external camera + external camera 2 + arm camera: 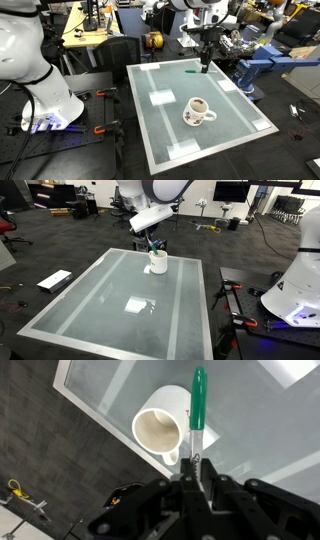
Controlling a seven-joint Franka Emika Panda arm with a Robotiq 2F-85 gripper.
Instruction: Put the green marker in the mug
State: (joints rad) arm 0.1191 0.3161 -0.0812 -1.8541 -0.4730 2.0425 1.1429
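fingers [204, 473] clenched on green marker [197, 410], held aloft near mug [160, 422]; mug print unreadable.

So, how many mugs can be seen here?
1. The mug stands upright on the table, handle showing. No other mug shows, but the cluttered benches behind might hide one.

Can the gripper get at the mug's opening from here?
Probably yes. The gripper, jaws shut on the green marker, hangs near the mug; its mouth faces up, unobstructed. The marker sits beside the mouth, so shift sideways.
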